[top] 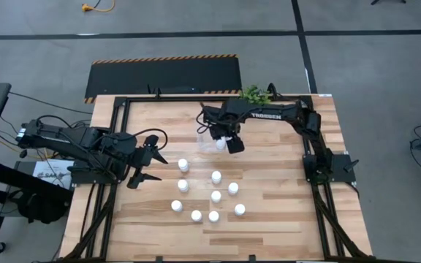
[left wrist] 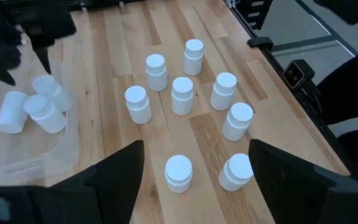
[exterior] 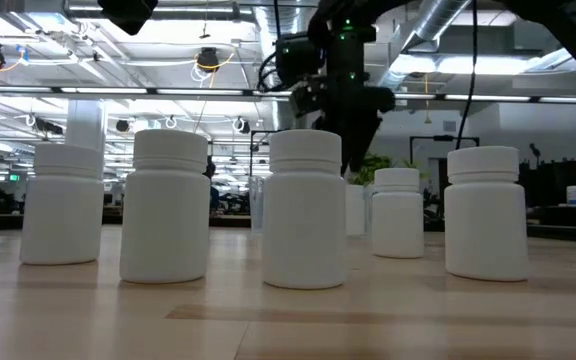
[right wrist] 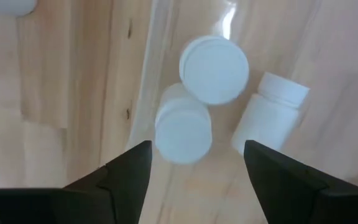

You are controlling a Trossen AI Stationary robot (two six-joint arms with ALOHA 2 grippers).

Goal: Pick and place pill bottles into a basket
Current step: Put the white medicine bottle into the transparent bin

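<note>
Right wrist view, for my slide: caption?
Open right gripper above three pill bottles in the clear basket.

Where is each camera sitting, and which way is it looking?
High view: above the table, looking straight down; shows both dark arms, the open left pincer and the right pincer over the clear plastic bin.
Low view: at tabletop height, looking level past small white pill bottles; one arm hangs behind.
Left wrist view: on the left arm, facing the standing bottles; its own fingers show.
Right wrist view: on the right arm, looking down into the bin; its own open fingers show.
Shared: both wrist views show three bottles inside the bin.
</note>
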